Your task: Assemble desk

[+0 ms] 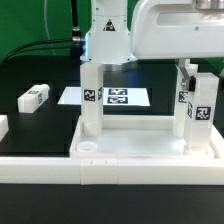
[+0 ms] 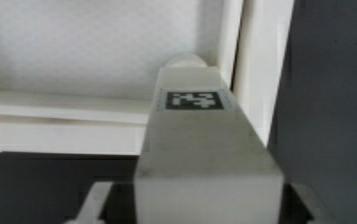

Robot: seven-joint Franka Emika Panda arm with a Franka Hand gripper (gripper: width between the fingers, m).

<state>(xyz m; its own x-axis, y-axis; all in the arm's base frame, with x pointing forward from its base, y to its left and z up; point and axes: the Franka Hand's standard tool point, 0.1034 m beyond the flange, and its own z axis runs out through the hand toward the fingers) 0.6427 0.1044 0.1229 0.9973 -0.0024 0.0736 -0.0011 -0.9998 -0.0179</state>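
The tabletop [image 1: 140, 152] is plain white. Every white leg [image 1: 91, 116] bears a black-and-white patterned tag [image 1: 90, 95], as does the white marker board [image 1: 68, 97]. The counter [image 1: 40, 130] is black and the backdrop [image 1: 30, 25] green.

No letters, numerals or brand names are legible. The only signs are a triangular warning label on the robot arm and square black-and-white tags:

- two on the left leg [image 1: 91, 115], upright in the tabletop [image 1: 130, 151]
- one on the back right leg, two on the front right leg [image 1: 203, 128] [image 1: 185, 115]
- several on the marker board [image 1: 68, 97] behind the tabletop
- two on the loose leg [image 1: 33, 97] on the counter [image 1: 40, 125]
- wrist view: one on a leg face [image 2: 201, 150]
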